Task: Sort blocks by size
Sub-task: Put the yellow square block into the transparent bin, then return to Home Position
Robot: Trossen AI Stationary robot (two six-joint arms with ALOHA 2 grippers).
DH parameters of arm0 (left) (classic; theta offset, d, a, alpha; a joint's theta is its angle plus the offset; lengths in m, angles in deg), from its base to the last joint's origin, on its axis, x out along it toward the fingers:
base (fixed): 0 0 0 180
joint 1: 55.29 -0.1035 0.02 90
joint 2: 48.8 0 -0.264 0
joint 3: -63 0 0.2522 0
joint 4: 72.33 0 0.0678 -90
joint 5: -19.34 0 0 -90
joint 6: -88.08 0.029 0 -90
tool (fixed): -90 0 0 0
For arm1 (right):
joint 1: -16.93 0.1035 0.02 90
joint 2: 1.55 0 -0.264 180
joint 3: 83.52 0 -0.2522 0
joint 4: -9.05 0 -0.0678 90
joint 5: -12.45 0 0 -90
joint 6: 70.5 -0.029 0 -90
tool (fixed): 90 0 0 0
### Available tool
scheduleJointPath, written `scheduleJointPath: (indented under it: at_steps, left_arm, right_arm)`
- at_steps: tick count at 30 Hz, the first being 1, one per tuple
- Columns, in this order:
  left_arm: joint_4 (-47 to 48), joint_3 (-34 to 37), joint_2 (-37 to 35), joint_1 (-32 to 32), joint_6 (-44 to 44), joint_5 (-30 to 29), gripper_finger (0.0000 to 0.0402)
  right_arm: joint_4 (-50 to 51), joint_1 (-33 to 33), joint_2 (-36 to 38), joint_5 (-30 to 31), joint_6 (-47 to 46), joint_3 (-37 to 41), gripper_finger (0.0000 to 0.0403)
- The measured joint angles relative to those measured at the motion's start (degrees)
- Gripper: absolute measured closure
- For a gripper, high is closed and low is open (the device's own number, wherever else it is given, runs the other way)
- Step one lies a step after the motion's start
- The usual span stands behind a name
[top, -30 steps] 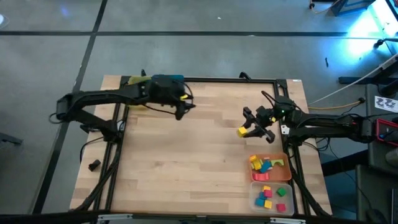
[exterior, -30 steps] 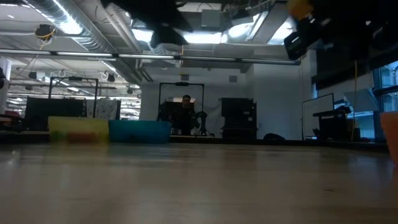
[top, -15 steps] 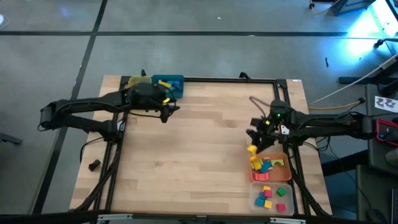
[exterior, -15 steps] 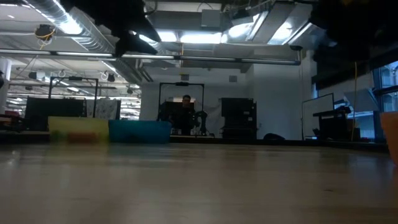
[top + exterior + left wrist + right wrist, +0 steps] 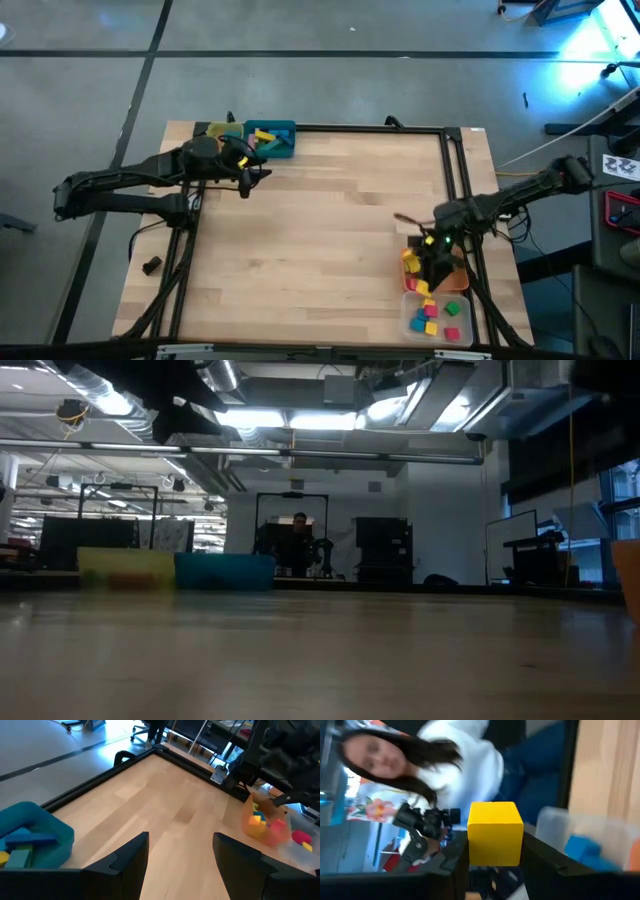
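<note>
The right gripper [image 5: 495, 865], at lower right of the high view, clamps a yellow cube [image 5: 495, 834] above the orange tray's near edge, on its way to the clear bin; the left gripper [image 5: 180, 857] waits unclenched at upper left.

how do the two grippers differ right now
The right gripper has its jaws shut on a yellow cube; the left gripper has open jaws holding nothing. The right gripper is at the table's right side, above the orange tray's near edge; the left gripper is at the far left corner, beside the teal tray. Both are dark, two-fingered, and raised off the wooden table.
</note>
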Motion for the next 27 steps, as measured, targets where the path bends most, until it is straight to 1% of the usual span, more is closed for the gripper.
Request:
scheduleJointPath:
  at_steps: [2,6,8,12,15,18,21,24,27]
  left_arm:
    - [0.9,0.0,-0.6,0.0,-0.4,0.0,0.0192]
    - [1.6,0.0,-0.6,0.0,-2.6,0.0,0.0192]
    - [1.6,0.0,-0.6,0.0,-2.8,0.0,0.0192]
    - [1.6,0.0,-0.5,0.0,-2.9,0.0,0.0192]
    - [1.5,0.0,-0.5,0.0,-2.9,0.0,0.0192]
    - [1.3,0.0,-0.5,0.0,-2.6,0.0,0.0192]
    - [-0.1,0.0,-1.6,0.0,-0.5,0.0,0.0192]
    - [-0.7,0.0,-5.0,0.0,0.8,-0.1,0.0192]
    - [0.4,0.0,-10.3,0.0,2.2,-0.1,0.0192]
  right_arm:
    - [3.2,3.8,0.0,2.8,-1.4,0.0,0.0257]
    - [10.0,11.3,0.0,8.6,-3.9,0.0,0.0225]
    - [12.6,14.5,0.0,11.5,-5.6,0.0,0.0218]
    - [15.3,19.4,0.0,16.7,-10.4,0.0,0.0223]
    - [15.6,21.8,0.0,19.1,-12.4,0.0,0.0229]
    - [15.6,23.1,0.0,20.0,-12.5,0.0,0.0231]
    - [15.5,22.9,0.0,19.5,-12.5,0.0,0.0231]
    - [14.7,21.8,0.2,19.3,-11.7,0.0,0.0231]
    - [14.2,19.9,1.7,21.4,-9.7,0.0,0.0231]
